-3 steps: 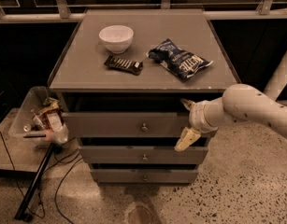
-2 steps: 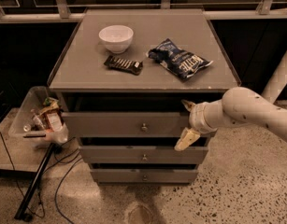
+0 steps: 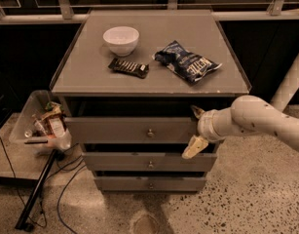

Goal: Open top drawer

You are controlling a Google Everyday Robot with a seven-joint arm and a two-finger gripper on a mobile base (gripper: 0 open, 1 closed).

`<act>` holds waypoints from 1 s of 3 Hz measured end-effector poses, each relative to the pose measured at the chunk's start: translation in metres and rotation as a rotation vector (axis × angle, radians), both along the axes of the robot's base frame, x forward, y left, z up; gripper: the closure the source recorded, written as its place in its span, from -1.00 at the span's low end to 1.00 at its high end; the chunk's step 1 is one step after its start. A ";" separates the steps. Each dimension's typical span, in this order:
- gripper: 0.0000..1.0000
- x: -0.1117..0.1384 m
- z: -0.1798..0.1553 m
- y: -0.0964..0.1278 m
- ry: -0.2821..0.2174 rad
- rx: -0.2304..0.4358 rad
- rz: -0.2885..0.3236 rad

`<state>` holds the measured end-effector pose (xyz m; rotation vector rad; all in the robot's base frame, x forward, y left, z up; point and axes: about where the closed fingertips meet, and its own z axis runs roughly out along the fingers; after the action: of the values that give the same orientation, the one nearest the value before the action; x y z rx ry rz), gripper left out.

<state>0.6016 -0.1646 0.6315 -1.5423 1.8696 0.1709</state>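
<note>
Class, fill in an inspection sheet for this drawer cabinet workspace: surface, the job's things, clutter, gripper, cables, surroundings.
Surface: grey cabinet top, carrying three loose items.
Job's things: top drawer appears pulled out slightly, with a dark gap above its front; its knob is not held.
Clutter: white bowl, dark snack bar, chip bag.
Gripper: gripper at the top drawer's right end, fingers apart, one above and one below the front.
Cables: dark cables on the floor at left, near a black pole.
Surroundings: plastic bin of rubbish left of the cabinet; speckled floor.
</note>
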 end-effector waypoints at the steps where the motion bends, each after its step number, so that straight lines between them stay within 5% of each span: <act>1: -0.65 0.000 0.000 0.000 0.000 0.000 0.000; 3: 0.30 0.000 0.000 0.000 0.000 0.000 0.000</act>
<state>0.6016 -0.1646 0.6314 -1.5424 1.8696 0.1710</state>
